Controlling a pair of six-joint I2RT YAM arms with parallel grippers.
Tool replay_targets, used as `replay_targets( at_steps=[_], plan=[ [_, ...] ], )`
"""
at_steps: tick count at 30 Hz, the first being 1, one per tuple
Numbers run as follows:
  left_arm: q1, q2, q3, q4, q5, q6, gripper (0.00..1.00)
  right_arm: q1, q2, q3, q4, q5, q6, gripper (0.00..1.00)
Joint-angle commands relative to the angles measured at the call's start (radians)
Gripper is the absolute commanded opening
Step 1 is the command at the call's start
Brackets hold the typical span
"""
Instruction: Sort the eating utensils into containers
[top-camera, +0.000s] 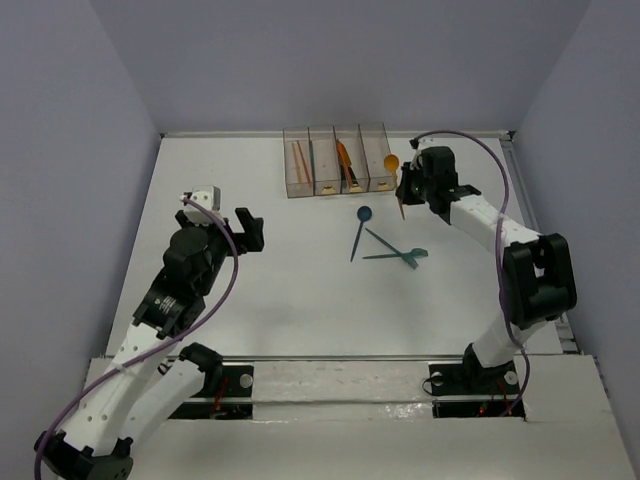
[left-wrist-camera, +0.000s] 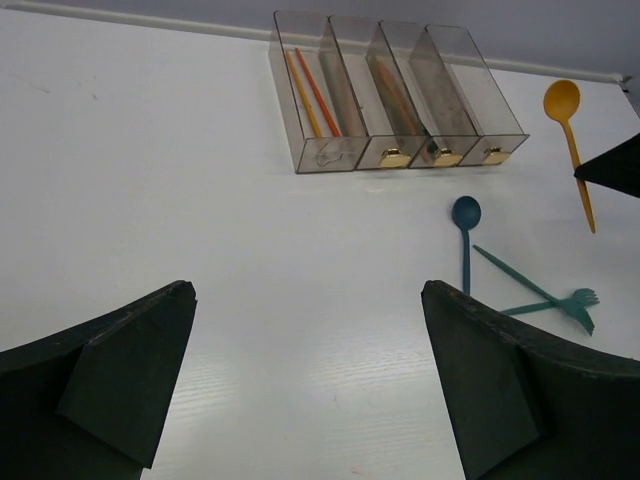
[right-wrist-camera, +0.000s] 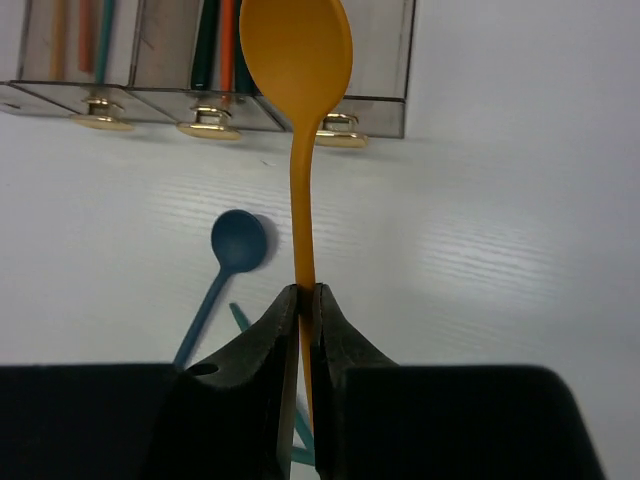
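My right gripper (right-wrist-camera: 304, 290) is shut on the handle of an orange spoon (right-wrist-camera: 297, 60) and holds it just right of the row of four clear bins (top-camera: 337, 160), its bowl toward the rightmost bin; the spoon also shows in the top view (top-camera: 392, 163) and the left wrist view (left-wrist-camera: 562, 100). A blue spoon (top-camera: 359, 229), a teal fork (top-camera: 400, 254) and a teal knife piece (top-camera: 388, 245) lie on the table in front of the bins. Orange sticks (left-wrist-camera: 311, 88) lie in the leftmost bin. My left gripper (left-wrist-camera: 305, 300) is open and empty, hovering left of centre (top-camera: 222, 215).
The bins (left-wrist-camera: 395, 95) hold several utensils; brass knobs (right-wrist-camera: 208, 128) mark their near ends. The right arm's cable (top-camera: 500, 170) arcs over the table's right side. Walls close in the table (top-camera: 250, 290) on three sides.
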Motion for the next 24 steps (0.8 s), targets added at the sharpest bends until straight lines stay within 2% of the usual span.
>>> replay_targets(
  at_steps=[1,7,15,24],
  plan=[
    [0.013,-0.024,-0.001,0.054,0.009,0.012,0.99,0.054,0.058,0.090,0.133,-0.023,0.050,0.00],
    [0.013,-0.013,-0.001,0.056,0.035,0.010,0.99,0.149,0.202,0.260,0.180,-0.034,0.140,0.00],
    [0.023,-0.012,0.001,0.056,0.060,0.010,0.99,0.168,0.466,0.542,0.225,0.035,0.347,0.00],
    [0.023,-0.024,0.001,0.057,0.058,0.010,0.99,0.197,0.698,0.872,0.099,0.015,0.397,0.00]
  ],
)
